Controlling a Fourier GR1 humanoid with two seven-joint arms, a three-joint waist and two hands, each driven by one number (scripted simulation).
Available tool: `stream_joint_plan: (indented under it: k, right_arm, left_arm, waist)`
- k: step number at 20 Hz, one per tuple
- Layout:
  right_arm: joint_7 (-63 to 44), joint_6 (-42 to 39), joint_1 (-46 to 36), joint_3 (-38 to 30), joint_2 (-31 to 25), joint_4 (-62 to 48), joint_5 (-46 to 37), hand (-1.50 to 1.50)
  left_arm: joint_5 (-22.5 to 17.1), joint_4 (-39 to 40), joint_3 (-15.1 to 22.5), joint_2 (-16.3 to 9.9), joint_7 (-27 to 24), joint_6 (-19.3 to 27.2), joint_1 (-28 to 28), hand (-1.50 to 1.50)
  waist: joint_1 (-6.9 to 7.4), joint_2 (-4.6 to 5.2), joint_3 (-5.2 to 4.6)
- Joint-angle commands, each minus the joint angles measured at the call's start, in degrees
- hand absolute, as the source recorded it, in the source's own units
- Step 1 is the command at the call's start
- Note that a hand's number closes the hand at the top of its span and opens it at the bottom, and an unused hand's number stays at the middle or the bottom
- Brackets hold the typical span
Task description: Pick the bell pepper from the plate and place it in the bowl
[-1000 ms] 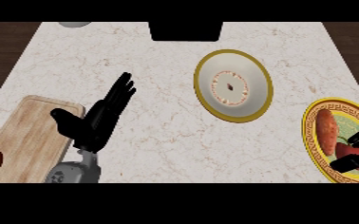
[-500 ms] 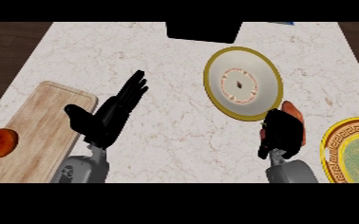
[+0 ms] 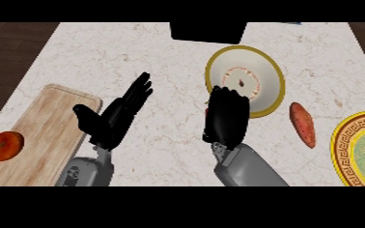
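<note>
- Right hand [image 3: 227, 116], fingers curled round a red bell pepper [image 3: 208, 111], sits at the bowl's [image 3: 274, 84] near rim.
- Left hand [image 3: 114, 118] rests with fingers straight beside the cutting board [image 3: 43, 130].

Marbled stone counter [image 3: 143, 53], pale wooden board [image 3: 43, 130], seemingly glazed bowl [image 3: 267, 72].

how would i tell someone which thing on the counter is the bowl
Start at the black box on the marble counter's far edge; the bowl sits just in front of it, above the right hand. It is round, white inside with a plain yellow rim, unlike the plate at the right edge, which has a patterned gold border.
</note>
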State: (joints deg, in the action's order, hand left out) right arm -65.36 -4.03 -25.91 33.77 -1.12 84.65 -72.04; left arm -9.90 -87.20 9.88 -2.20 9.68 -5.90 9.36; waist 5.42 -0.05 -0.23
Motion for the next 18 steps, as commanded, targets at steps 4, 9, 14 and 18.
stream_joint_plan:
  k: [4, 9, 14, 18]
  right_arm:
    - [-19.7, -5.8, -13.97, 5.24, 1.06, 3.21, -0.85, 1.5]
    - [-19.81, -7.35, -18.88, 3.21, 1.06, 2.53, 0.22, 1.5]
    - [-19.85, -5.1, -23.84, -1.73, 1.06, -1.31, -0.17, 1.5]
    - [-19.86, -5.5, -26.5, -3.31, 1.06, -3.97, -0.01, 1.5]
  left_arm:
    - [-0.6, -0.1, -1.5, -0.58, -1.47, -0.09, -1.69, 0.0]
    - [-1.42, 0.56, -2.08, -0.96, -0.52, -0.89, -0.44, 0.0]
    - [-1.81, -0.82, -3.0, -2.35, -0.71, -1.44, -2.57, 0.0]
    - [0.07, 1.47, -3.2, -1.2, -2.2, 0.55, -0.81, 0.0]
  waist:
    - [-1.56, -0.54, 0.0]
    - [-2.77, -0.46, 0.04]
    - [-2.56, -0.33, 0.1]
    - [-3.71, -0.05, 0.11]
